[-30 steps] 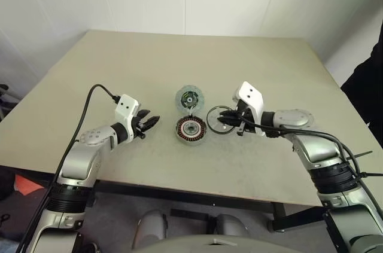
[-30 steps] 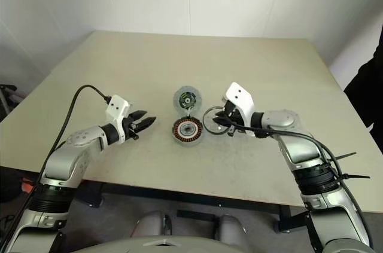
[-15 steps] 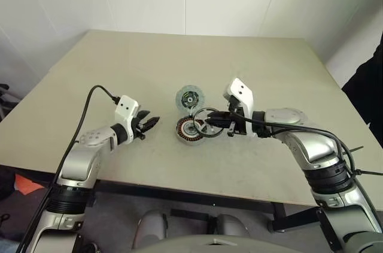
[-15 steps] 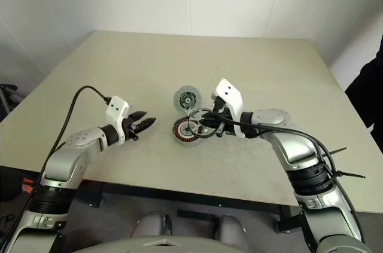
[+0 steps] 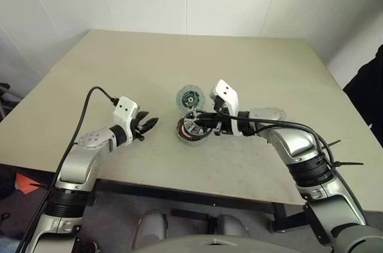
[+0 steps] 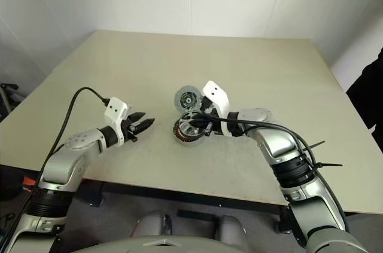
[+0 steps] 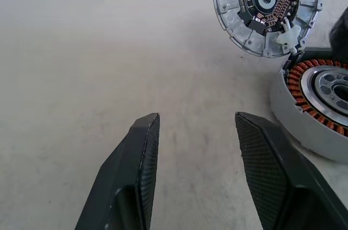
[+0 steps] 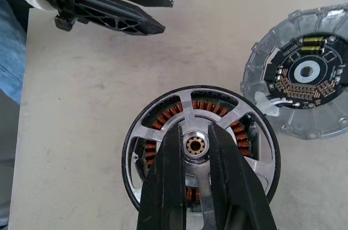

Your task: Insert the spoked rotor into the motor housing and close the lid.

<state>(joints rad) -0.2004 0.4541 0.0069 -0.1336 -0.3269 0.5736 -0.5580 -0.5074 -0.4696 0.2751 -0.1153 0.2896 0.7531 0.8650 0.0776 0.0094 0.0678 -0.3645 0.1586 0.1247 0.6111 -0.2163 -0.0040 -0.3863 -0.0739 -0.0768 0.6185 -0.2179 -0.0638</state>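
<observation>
My right gripper [image 5: 198,121] is shut on the spoked rotor [image 8: 191,99], a silver spoked disc with a black rim, its fingers [image 8: 163,186] clamped across the hub. The rotor [image 5: 192,122] hangs right over the motor housing [image 5: 181,135], and copper windings [image 8: 166,115] show through the spokes. I cannot tell whether it touches the housing. The lid [image 5: 190,97] lies open flat behind the housing, its circuit face [image 7: 266,1] up, hinged at the housing's [image 7: 310,110] edge. My left gripper [image 5: 148,125] hovers open and holds nothing, a short way left of the housing.
The parts sit near the middle of a beige table [image 5: 251,67], whose front edge [image 5: 197,188] runs close below the arms. A black cable [image 5: 90,100] loops over the left arm. A person's dark sleeve [image 5: 372,79] shows at the right edge.
My right gripper has carried the rotor leftward, from beside the housing to directly over it. The left gripper has stayed where it was.
</observation>
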